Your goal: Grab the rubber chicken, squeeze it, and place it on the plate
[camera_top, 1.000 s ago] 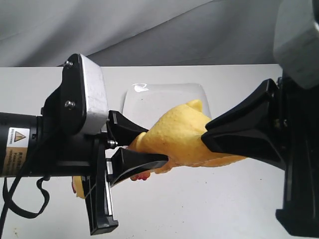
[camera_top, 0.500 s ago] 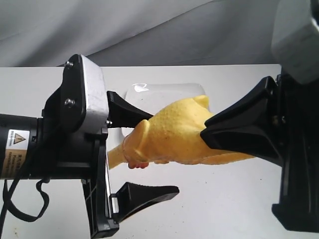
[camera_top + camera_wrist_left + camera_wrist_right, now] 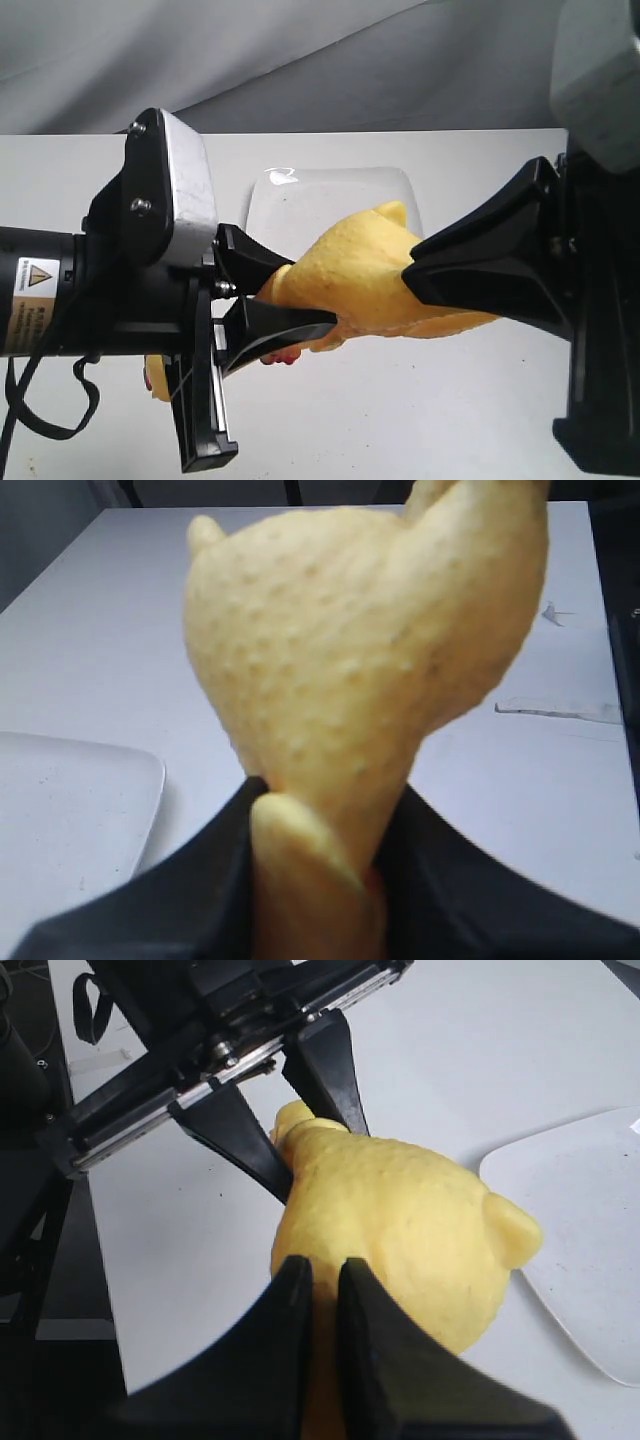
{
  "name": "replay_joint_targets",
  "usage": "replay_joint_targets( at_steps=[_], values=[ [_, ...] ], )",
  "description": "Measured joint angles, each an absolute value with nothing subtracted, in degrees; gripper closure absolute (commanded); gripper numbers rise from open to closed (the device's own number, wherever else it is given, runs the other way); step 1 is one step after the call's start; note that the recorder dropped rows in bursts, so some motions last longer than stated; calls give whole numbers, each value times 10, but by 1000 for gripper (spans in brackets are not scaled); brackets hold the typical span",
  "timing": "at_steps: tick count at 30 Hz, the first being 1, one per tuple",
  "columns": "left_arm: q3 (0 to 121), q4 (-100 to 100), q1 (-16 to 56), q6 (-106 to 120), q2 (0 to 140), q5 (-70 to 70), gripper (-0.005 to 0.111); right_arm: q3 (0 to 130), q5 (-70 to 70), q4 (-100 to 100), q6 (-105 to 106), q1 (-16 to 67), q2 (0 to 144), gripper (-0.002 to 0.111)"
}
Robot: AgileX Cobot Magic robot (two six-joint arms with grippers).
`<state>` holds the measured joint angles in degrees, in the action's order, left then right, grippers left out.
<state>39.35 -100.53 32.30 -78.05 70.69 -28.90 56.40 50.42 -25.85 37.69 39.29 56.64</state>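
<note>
Yellow rubber chicken [image 3: 360, 270] tight in both left end effector [image 3: 315, 292] and right end effector [image 3: 322, 1266] (white plate [image 3: 300, 200] nearby).

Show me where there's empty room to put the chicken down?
The plate behind the chicken looks bare where it shows. The table nearer the camera than the chicken is bare too. The middle is crowded: the left gripper and right gripper both pinch the chicken there.

Soft, even light, white table [image 3: 400, 420] bright. Small glare spot on plate [image 3: 283, 178] rim. Left wrist view: rubber chicken [image 3: 350, 680] very close, soft-focused, perhaps slightly washed out. Shadows faint.
</note>
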Motion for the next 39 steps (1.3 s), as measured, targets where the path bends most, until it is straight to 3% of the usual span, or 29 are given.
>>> replay_joint_targets(
  at_steps=[1,3,7,9,11,12,13,20,22,24,26,28,31,39],
  values=[
    [393,-1005,323,-781,707,-289,43,564,504,-260,377,393,566,108],
    [393,-1004,323,-778,707,-297,4,564,505,-260,377,393,566,108],
    [393,-1004,323,-799,707,-300,8,564,498,-260,377,393,566,108],
    [393,-1004,323,-802,707,-300,23,564,498,-260,377,393,566,108],
    [393,-1005,323,-803,707,-295,60,564,498,-260,377,393,566,108],
    [393,-1005,323,-803,707,-291,92,564,500,-260,377,393,566,108],
    [393,-1006,323,-804,707,-287,107,564,502,-260,377,393,566,108],
    [393,-1007,323,-804,707,-289,104,564,502,-261,377,393,566,108],
    [393,-1007,323,-804,707,-289,97,564,503,-261,377,393,566,108],
    [393,-1007,323,-804,707,-290,85,564,503,-261,377,393,566,108],
    [393,-1007,323,-804,707,-292,61,564,504,-261,377,393,566,108],
    [393,-1007,323,-804,707,-293,29,564,505,-261,377,393,566,108],
    [393,-1005,323,-816,707,-309,2,564,505,-261,377,393,566,108],
    [393,-1000,323,-860,655,-242,4,563,450,-196,374,393,566,108]
  ],
)
